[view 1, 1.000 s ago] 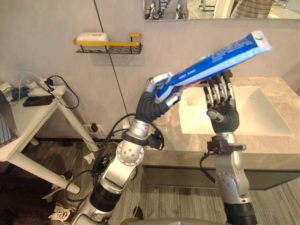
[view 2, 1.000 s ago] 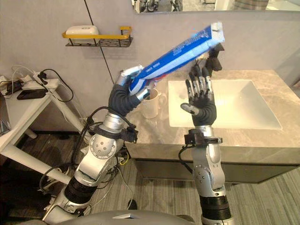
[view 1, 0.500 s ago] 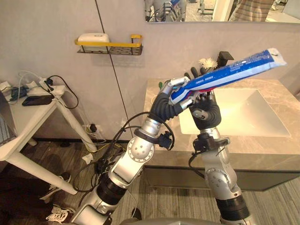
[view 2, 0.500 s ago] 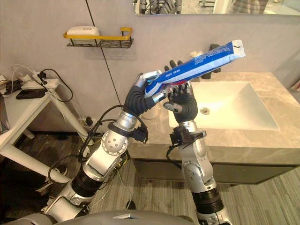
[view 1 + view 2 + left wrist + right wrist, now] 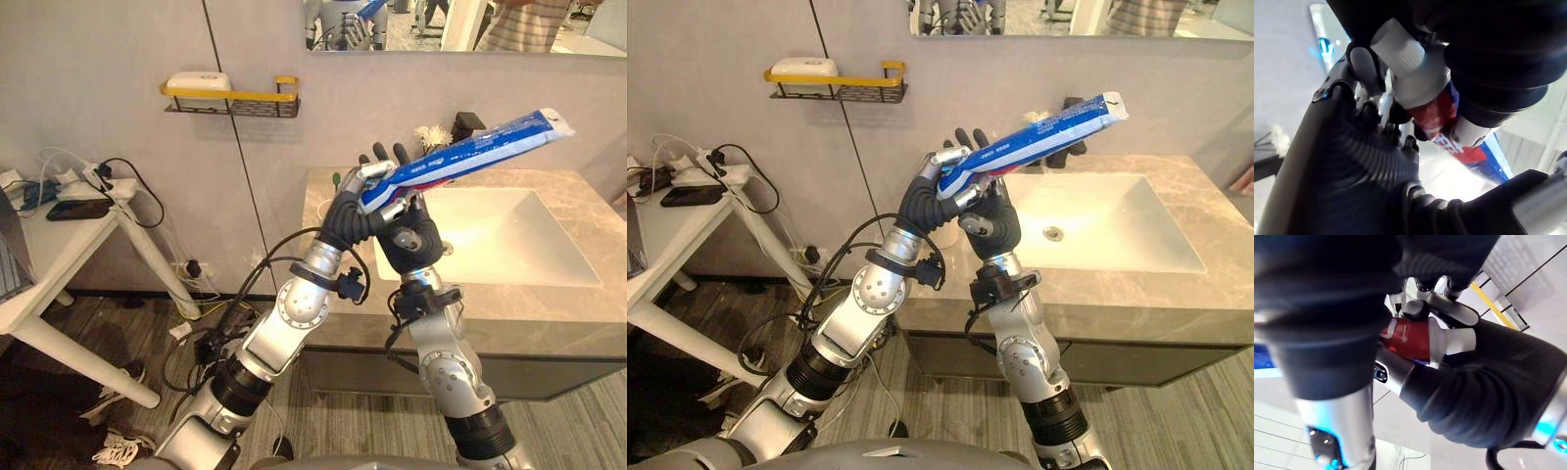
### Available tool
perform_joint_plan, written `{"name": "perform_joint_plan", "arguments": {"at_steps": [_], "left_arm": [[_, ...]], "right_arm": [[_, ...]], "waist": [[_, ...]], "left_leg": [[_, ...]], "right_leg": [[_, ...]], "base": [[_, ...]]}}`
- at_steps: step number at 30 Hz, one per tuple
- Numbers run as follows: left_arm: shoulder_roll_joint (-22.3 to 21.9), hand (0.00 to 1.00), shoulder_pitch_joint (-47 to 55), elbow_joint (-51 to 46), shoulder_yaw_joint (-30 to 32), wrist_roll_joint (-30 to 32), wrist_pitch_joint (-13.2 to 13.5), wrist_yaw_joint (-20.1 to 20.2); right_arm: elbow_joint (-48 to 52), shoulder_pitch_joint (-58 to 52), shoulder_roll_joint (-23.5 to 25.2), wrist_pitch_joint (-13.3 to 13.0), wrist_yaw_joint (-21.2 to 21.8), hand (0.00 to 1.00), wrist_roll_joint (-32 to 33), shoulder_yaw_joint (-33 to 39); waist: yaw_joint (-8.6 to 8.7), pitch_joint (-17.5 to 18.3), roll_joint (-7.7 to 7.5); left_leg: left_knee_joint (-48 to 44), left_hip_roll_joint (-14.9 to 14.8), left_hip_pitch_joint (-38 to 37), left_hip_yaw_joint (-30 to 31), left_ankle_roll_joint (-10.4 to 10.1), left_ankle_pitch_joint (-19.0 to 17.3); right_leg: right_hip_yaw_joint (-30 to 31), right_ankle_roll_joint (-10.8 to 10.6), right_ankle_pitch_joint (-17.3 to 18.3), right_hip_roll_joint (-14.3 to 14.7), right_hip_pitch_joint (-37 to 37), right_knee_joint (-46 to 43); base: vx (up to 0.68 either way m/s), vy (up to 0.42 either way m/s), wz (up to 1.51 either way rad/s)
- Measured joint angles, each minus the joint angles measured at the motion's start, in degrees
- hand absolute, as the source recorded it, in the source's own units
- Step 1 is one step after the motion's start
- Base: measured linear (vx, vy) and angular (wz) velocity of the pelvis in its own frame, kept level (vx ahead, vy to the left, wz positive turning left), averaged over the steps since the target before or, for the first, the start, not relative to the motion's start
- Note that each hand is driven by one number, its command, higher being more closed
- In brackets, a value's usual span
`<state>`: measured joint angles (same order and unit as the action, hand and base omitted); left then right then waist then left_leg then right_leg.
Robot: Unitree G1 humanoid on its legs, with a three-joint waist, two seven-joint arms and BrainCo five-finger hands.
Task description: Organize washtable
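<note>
A long blue toothpaste tube (image 5: 470,152) with a red neck and a white cap (image 5: 1410,68) slants up to the right over the washbasin. My left hand (image 5: 348,215) is shut on the tube near its cap end. My right hand (image 5: 416,245) is raised right behind the left hand, its fingers (image 5: 380,155) straight up past the tube and its palm close to the cap end. The right wrist view shows the red neck (image 5: 1410,338) and the cap held in the left hand's curled fingers.
A stone counter (image 5: 549,304) holds a white sink basin (image 5: 500,235). A black holder (image 5: 468,124) and white flowers (image 5: 431,135) stand at its back. A white mug (image 5: 321,208) sits behind my left hand. A yellow wall shelf (image 5: 230,95) carries a white box (image 5: 198,81). A white side table (image 5: 59,235) is at the left.
The right hand has come in from the tube's right to sit directly behind the left hand. The tube has tipped lower and moved right. The camera has also shifted.
</note>
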<state>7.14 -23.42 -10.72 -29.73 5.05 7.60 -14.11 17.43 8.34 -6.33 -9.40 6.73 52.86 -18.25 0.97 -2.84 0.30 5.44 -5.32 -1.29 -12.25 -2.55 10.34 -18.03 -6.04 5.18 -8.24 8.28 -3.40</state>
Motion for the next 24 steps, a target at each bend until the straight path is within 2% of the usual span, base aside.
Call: {"name": "perform_joint_plan", "arguments": {"at_steps": [6,20,24], "left_arm": [[0.0,1.00,0.0,1.7,0.3,1.1,1.6,-0.1],[0.2,1.00,1.2,2.4,2.1,3.3,2.7,-0.1],[0.4,1.00,1.7,4.9,2.9,4.5,2.9,-0.1]], "right_arm": [[0.0,0.0,-0.8,0.1,-0.2,0.00,0.0,-0.2],[0.0,0.0,-1.6,0.0,-0.8,0.00,-0.1,0.5],[0.7,0.0,-1.6,-0.4,-2.1,0.00,-0.2,0.9]], "waist": [[-0.05,0.0,-0.03],[-0.09,0.9,0.07],[-0.17,1.0,0.10]], "left_leg": [[0.2,0.0,0.0,-0.1,0.0,0.0],[0.5,-0.1,0.0,-0.6,0.0,0.0],[0.5,-0.1,0.0,-0.6,0.0,0.0]], "right_leg": [[0.1,0.0,-0.1,0.0,0.0,0.1],[0.6,-0.1,-0.5,0.1,0.0,0.7],[0.7,-0.2,-0.6,0.1,-0.1,0.7]], "base": [[0.00,0.000,0.00],[0.00,0.000,-0.01],[0.00,0.000,0.00]]}}
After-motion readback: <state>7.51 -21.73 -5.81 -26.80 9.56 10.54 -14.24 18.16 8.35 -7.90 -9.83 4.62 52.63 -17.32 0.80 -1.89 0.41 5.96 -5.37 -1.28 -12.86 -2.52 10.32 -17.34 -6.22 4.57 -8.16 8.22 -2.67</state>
